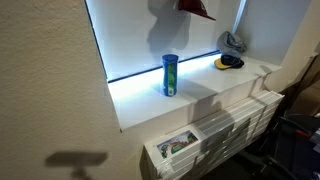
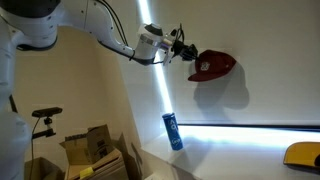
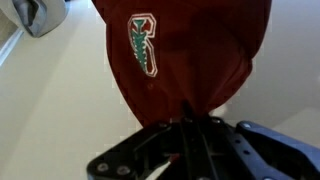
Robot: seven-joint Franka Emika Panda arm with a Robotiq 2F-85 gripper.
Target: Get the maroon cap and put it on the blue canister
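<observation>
Step 1 of 2 complete: the gripper (image 2: 186, 54), jaws apparently pinching the fabric, holds the maroon cap (image 2: 213, 67) aloft, above and somewhat aside of the upright blue canister (image 2: 172, 131), which stands uncapped; placement remains.

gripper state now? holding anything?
gripper: closed, holding the cap up in the air.

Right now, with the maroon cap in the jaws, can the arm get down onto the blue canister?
Probably yes. The maroon cap hangs clamped well above the sill; the blue canister stands upright with nothing over it, and the other caps lie farther along.
</observation>
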